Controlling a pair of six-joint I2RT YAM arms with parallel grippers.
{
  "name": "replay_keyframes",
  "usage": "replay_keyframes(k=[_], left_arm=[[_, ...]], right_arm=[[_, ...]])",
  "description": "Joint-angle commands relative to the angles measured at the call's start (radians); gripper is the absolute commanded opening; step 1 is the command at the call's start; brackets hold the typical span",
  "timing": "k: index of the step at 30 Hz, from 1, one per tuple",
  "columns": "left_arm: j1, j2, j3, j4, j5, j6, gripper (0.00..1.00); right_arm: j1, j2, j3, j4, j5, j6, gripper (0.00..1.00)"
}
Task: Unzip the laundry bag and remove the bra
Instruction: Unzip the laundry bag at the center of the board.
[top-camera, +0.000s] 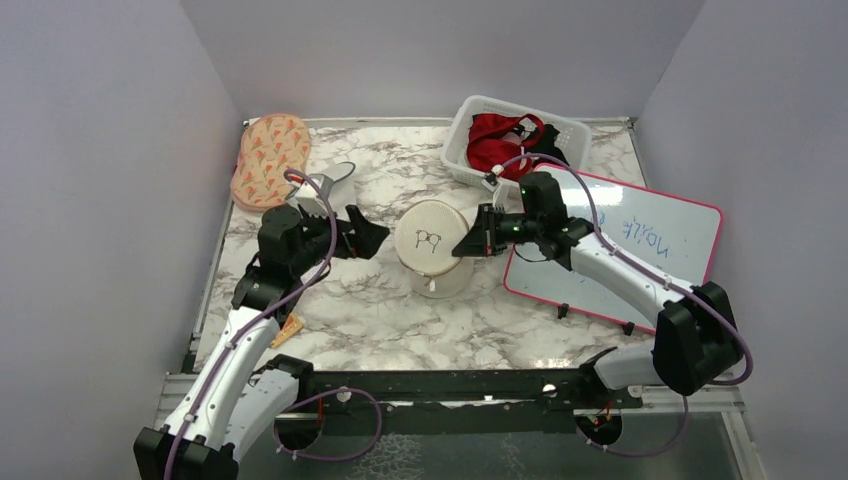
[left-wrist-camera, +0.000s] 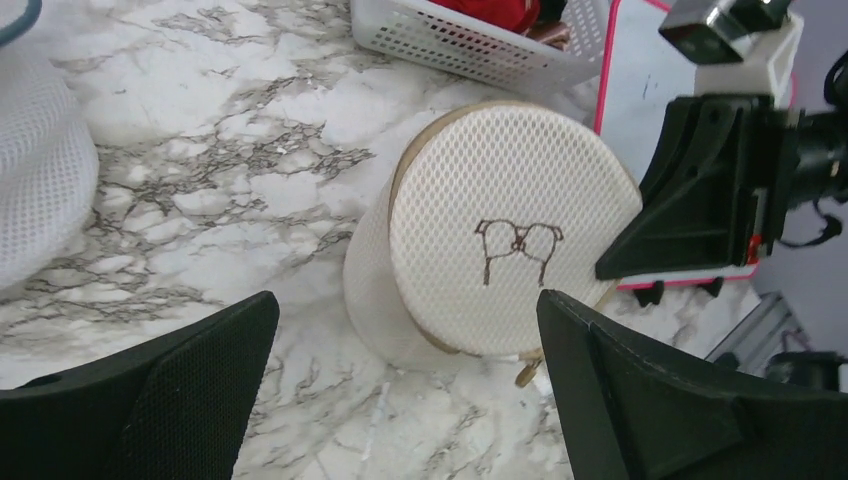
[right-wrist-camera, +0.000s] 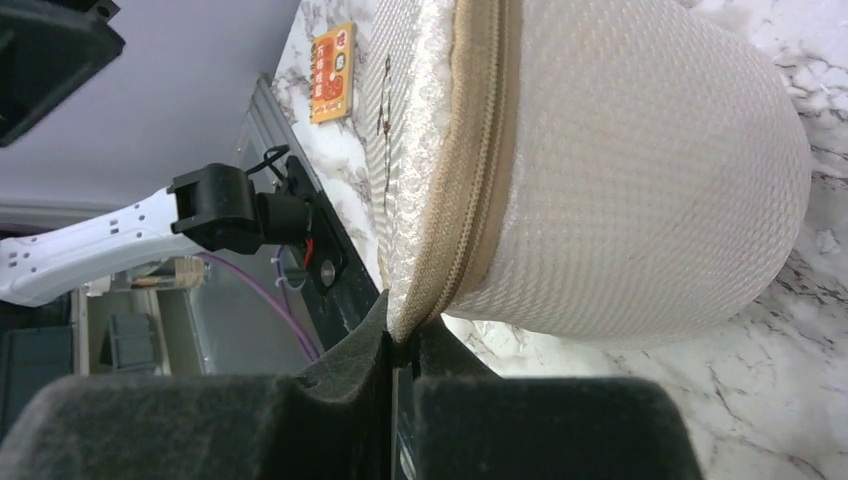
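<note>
Left gripper (top-camera: 368, 233): fingers spread, bag (top-camera: 432, 240) ahead of them, untouched; bag: zipped, tilted; bra unseen, presumably inside; right gripper (top-camera: 470, 243): fingers pinching bag's zipper (right-wrist-camera: 470, 150) rim; risk: thin pinch slips and bag topples when zipper is tugged.

We see the laundry bag (top-camera: 432, 240) in cream mesh, with a tan zip band and a dark line drawing. Under it the table (top-camera: 400, 310) is grey-veined white marble; behind it, a white basket (top-camera: 462, 140), a red garment (top-camera: 495, 135), an orange-patterned pouch (top-camera: 270, 158).
</note>
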Motion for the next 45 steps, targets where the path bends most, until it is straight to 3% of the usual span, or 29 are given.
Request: replay_keyframes(k=[1, 6, 9, 13, 17, 20, 29, 33, 40, 45], left_arm=[[-0.03, -0.021, -0.013, -0.044, 0.086, 0.32, 0.98], [-0.286, -0.047, -0.087, 0.043, -0.054, 0.615, 0.9], [-0.408, -0.005, -0.119, 0.097, -0.059, 0.808, 0.81], [-0.465, -0.018, -0.163, 0.095, -0.037, 1.105, 0.77], [-0.508, -0.074, -0.205, 0.105, -0.007, 1.38, 0.49], [-0.538, -0.057, -0.21, 0.11, -0.017, 1.475, 0.47], [-0.604, 0.047, -0.216, 0.121, -0.01, 1.537, 0.49], [-0.619, 0.062, -0.25, 0.148, -0.051, 1.545, 0.59], [-0.62, 0.149, -0.251, 0.248, -0.087, 1.504, 0.46], [-0.613, 0.189, -0.229, 0.284, -0.077, 1.449, 0.44]], right_arm=[[-0.062, 0.054, 0.051, -0.06, -0.187, -0.072, 0.01], [-0.074, 0.078, 0.062, -0.055, -0.251, -0.088, 0.01], [-0.074, 0.092, 0.065, -0.045, -0.274, -0.096, 0.01], [-0.074, 0.11, 0.071, -0.041, -0.3, -0.095, 0.01], [-0.075, 0.108, 0.04, 0.02, -0.344, -0.07, 0.01], [-0.074, 0.119, 0.037, 0.022, -0.342, -0.081, 0.01], [-0.075, 0.138, 0.067, -0.018, -0.312, -0.108, 0.01], [-0.074, 0.146, 0.076, -0.019, -0.321, -0.102, 0.01], [-0.069, 0.133, 0.057, 0.025, -0.33, -0.069, 0.01], [-0.053, 0.129, 0.036, 0.056, -0.329, -0.053, 0.01]])
